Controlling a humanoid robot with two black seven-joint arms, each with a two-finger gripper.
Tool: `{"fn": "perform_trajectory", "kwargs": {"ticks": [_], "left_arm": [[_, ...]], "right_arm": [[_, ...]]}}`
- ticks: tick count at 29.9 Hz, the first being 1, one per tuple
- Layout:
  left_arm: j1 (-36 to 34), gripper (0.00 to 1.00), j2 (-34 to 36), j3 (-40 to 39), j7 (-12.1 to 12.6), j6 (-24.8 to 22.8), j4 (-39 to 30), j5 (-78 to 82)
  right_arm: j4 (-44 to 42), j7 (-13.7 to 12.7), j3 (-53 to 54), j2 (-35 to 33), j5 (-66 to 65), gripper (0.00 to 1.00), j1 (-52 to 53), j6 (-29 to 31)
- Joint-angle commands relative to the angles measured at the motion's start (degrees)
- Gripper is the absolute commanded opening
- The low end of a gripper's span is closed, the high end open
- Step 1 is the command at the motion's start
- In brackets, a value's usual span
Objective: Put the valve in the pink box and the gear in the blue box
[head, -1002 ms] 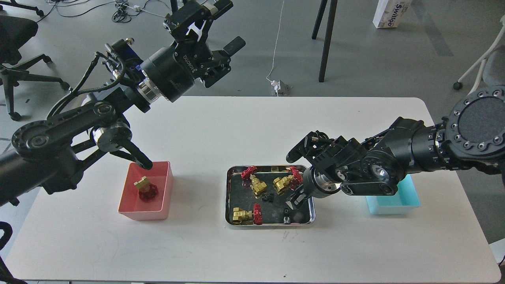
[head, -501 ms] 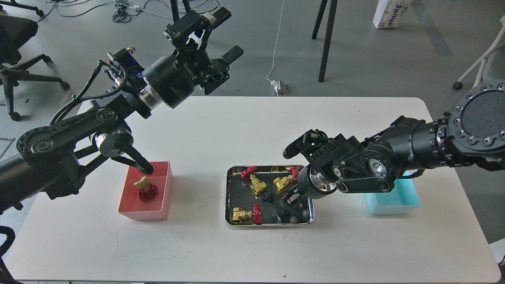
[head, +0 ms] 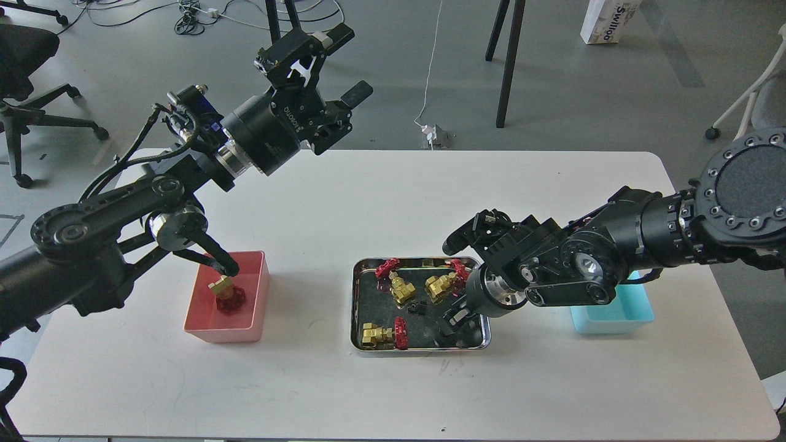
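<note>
A valve lies in the pink box at the left. Three more valves lie in the steel tray at the centre. One black gear shows in the tray's middle. My right gripper reaches down into the tray's front right corner, where its dark fingers cover another gear. I cannot tell its fingers apart. My left gripper is open and empty, high above the table's back left. The blue box stands at the right, partly behind my right arm.
The white table's front edge runs below the tray. Behind the table are chair legs, cables, a black stand leg and a white carton on the floor. My left arm's elbow hangs over the pink box.
My right gripper has stayed in the tray's front right corner, covering the gear there. My left arm has shifted slightly; its gripper stays open.
</note>
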Motion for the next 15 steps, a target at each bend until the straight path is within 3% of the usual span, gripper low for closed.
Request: {"fn": "perform_trajectory", "kwargs": {"ticks": [1,15], "left_arm": [[0.09,0.91,-0.26,0.07,0.0,-0.09,0.54,0.03],[0.61,0.91,-0.96,0.16,0.0,-0.18,1.68,0.03]], "right_arm": [[-0.21,1.68,0.18,0.0,0.02,0.62,-0.71,-0.26],[-3.29,1.68,0.35,0.0,-0.07,0.6,-5.64,-2.55]]}}
